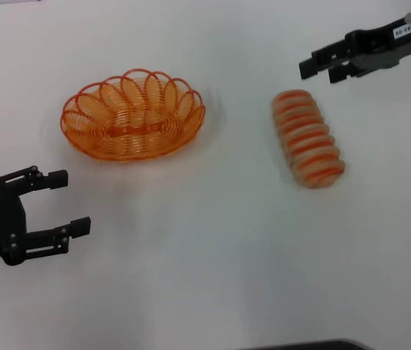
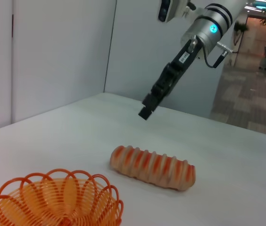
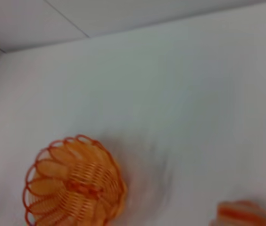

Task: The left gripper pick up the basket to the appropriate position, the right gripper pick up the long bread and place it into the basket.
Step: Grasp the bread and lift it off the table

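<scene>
The basket [image 1: 132,115] sits empty on the white table [image 1: 213,255], the long bread [image 1: 307,138] well apart to its right. Approach stage: the left gripper [image 1: 74,202], fingers wide, hangs near the basket; right gripper [image 1: 321,69], also wide open, hovers beyond the bread. Next, I judge, the right must reach the long bread.
</scene>
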{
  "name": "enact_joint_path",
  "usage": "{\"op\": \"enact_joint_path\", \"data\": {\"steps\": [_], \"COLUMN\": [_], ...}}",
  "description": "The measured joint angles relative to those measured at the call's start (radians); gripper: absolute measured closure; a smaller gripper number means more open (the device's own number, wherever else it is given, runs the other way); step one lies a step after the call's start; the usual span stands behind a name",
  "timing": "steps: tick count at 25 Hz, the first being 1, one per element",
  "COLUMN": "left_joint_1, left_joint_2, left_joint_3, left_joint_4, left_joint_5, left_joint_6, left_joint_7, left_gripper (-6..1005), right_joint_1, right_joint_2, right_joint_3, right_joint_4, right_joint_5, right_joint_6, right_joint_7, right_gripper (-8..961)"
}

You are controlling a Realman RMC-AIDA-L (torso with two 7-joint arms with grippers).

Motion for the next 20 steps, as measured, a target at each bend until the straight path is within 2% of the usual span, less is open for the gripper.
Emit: {"op": "enact_joint_path", "data": {"steps": [8, 15, 20], "left_joint_1": [0.002, 0.002, 0.0], "left_joint_2": [0.0, -0.001, -0.001], "left_joint_3": [-0.003, -0.004, -0.004], "left_joint_4": [-0.004, -0.01, -0.023], "left_joint_5": [0.0, -0.001, -0.007], "left_joint_6": [-0.002, -0.003, -0.01], "left_joint_7": [0.006, 0.007, 0.02], "left_gripper": [175, 175, 176], "right_joint_1": [0.07, 0.157, 0.189], "right_joint_2": [0.016, 0.05, 0.065], "right_joint_3": [-0.031, -0.084, -0.105], "right_joint_4": [-0.033, -0.041, -0.04], "right_joint_5": [-0.141, -0.364, -0.402], "right_joint_6": [-0.086, -0.119, -0.111], "right_joint_7": [0.05, 0.111, 0.134], "right_gripper": [127, 63, 30]}}
